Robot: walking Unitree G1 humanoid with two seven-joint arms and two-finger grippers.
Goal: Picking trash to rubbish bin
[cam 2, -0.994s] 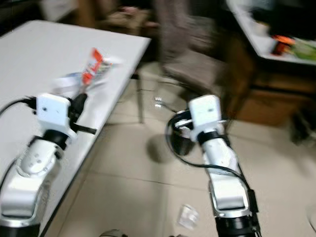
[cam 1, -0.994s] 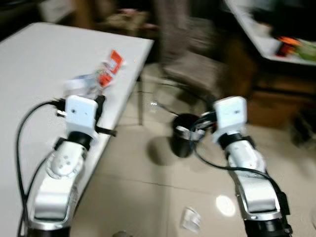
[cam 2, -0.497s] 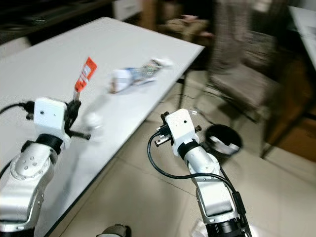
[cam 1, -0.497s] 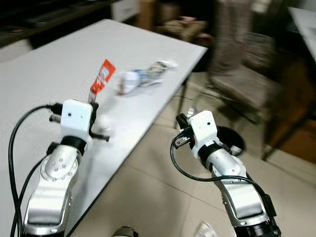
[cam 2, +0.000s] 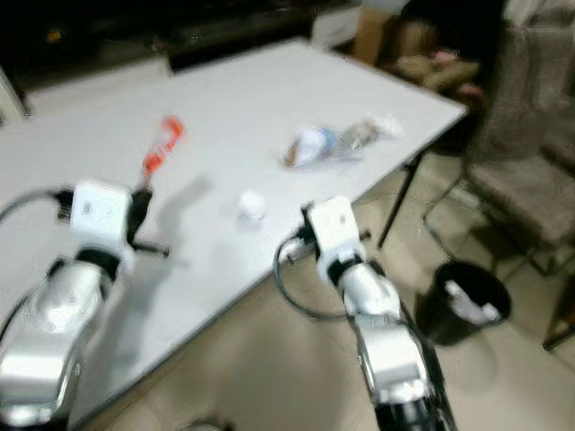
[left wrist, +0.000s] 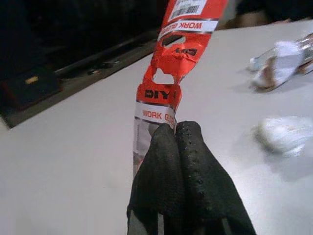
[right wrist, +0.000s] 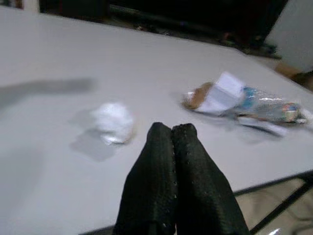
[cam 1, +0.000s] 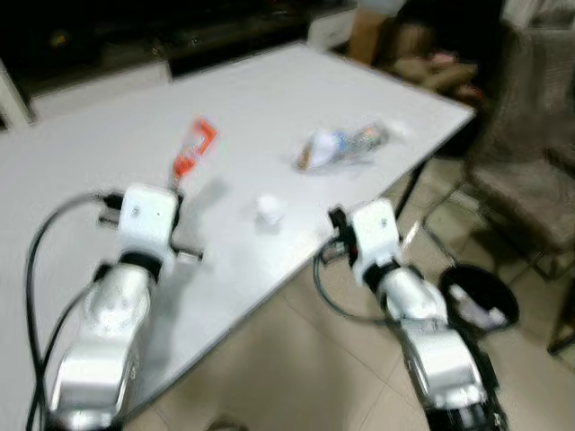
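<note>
The left gripper (left wrist: pixel 175 128) hangs over the wide white desk (cam 1: pixel 269 99), its jaws clamped on the lower end of a torn red and white paper wrapper (left wrist: pixel 171 73) that stands upright above them. The right gripper (right wrist: pixel 171 132) sits at the desk's near long edge with its jaws pressed together, holding nothing. Just beyond it lies a small crumpled white paper ball (cam 1: pixel 269 209), apart from the edge. Farther along, near the far corner, rests a crinkled clear plastic bag with blue and brown contents (cam 1: pixel 346 146). On the tiled floor (cam 1: pixel 296 359), right of the desk's edge, stands a round black rubbish bin (cam 1: pixel 474 294) holding white scraps, near a grey chair (cam 1: pixel 526 171).
</note>
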